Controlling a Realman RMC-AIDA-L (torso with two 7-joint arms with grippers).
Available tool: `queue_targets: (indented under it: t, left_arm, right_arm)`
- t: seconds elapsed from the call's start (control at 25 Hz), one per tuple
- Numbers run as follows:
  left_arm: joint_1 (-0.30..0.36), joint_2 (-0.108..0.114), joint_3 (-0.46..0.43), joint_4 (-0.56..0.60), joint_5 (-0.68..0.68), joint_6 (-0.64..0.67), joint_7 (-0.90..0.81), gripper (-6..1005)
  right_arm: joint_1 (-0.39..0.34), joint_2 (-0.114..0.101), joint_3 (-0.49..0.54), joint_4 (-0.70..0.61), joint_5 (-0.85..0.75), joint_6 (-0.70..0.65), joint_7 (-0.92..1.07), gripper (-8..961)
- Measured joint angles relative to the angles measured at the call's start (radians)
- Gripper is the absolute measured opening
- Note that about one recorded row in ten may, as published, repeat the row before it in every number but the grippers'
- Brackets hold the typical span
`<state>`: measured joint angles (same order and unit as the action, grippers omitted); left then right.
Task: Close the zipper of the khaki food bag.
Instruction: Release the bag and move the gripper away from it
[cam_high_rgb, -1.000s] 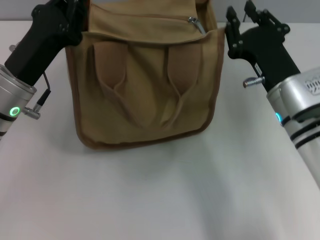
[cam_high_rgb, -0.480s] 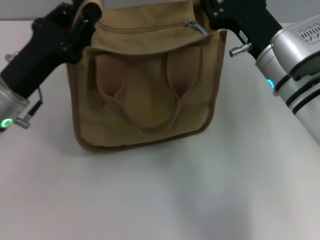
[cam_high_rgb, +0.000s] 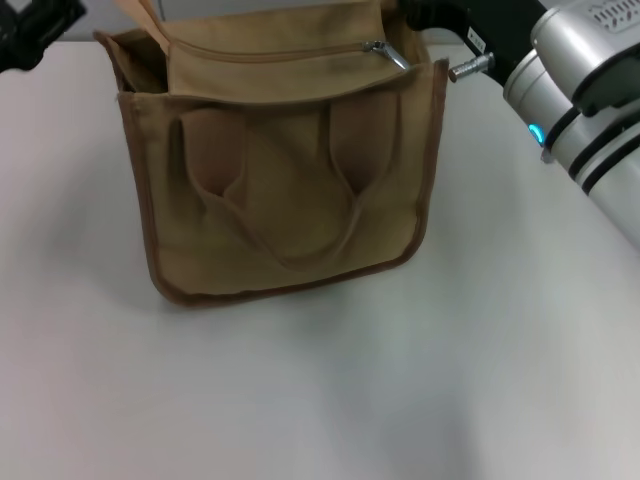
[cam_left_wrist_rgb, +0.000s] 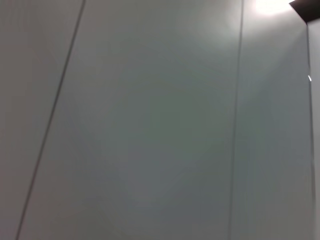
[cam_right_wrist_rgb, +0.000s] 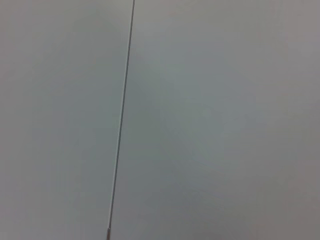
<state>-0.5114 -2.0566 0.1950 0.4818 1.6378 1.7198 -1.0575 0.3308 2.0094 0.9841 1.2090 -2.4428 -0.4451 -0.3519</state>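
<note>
The khaki food bag stands upright in the middle of the white table, its looped handle hanging down the front. The zipper runs across the top flap, and its silver slider sits at the bag's right end with the pull tab angled down. My right gripper is at the top edge, just behind the bag's upper right corner and close to the slider. Only a black part of my left gripper shows at the far top left, well clear of the bag. Both wrist views show only blank grey panels.
The white table stretches bare in front of the bag and to both sides. My right arm's silver forearm crosses the top right corner above the table.
My left gripper has drawn back from the bag's upper left corner to the frame's edge. My right arm has moved in behind the bag's upper right corner. The bag has stayed in place.
</note>
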Motion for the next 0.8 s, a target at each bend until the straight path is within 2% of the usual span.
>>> queue_targets:
  t: [0.04, 0.12, 0.2, 0.24, 0.28, 0.32, 0.36, 0.44, 0.48, 0.64, 0.8]
  left_arm:
    - [0.029, 0.005, 0.061, 0.091, -0.002, 0.007, -0.063, 751]
    - [0.04, 0.007, 0.078, 0.126, -0.006, 0.014, -0.097, 812]
    - [0.053, 0.011, 0.087, 0.159, -0.013, 0.028, -0.14, 811]
    - [0.064, 0.016, 0.089, 0.182, -0.024, 0.05, -0.169, 810]
    - [0.082, 0.026, 0.088, 0.198, -0.046, 0.092, -0.193, 810]
    - [0.082, 0.026, 0.088, 0.198, -0.046, 0.092, -0.193, 809]
    - [0.11, 0.039, 0.093, 0.201, -0.07, 0.184, -0.201, 809]
    - [0.117, 0.041, 0.099, 0.202, -0.068, 0.212, -0.201, 808]
    - [0.125, 0.043, 0.111, 0.203, -0.062, 0.244, -0.201, 807]
    - [0.162, 0.043, 0.194, 0.234, -0.06, 0.274, -0.192, 806]
    - [0.202, 0.024, 0.221, 0.284, -0.1, 0.284, -0.203, 807]
  right_arm:
    - [0.0, -0.002, 0.003, 0.007, -0.001, 0.006, 0.0, 505]
    - [0.001, -0.006, 0.007, 0.025, -0.002, 0.022, 0.0, 505]
    - [0.003, -0.013, 0.02, 0.055, -0.006, 0.06, -0.001, 505]
    - [0.013, -0.024, 0.044, 0.1, -0.023, 0.137, 0.0, 505]
    - [0.013, -0.024, 0.044, 0.1, -0.023, 0.137, 0.0, 505]
    - [0.023, -0.031, 0.06, 0.128, -0.033, 0.2, -0.001, 506]
    - [0.037, -0.039, 0.078, 0.156, -0.039, 0.269, -0.004, 506]
    - [0.075, -0.061, 0.124, 0.237, -0.041, 0.445, -0.03, 506]
    - [0.075, -0.061, 0.124, 0.237, -0.041, 0.445, -0.03, 506]
    - [0.079, -0.07, 0.169, 0.348, -0.029, 0.588, -0.092, 506]
    - [0.053, -0.06, 0.27, 0.496, 0.072, 0.725, -0.219, 505]
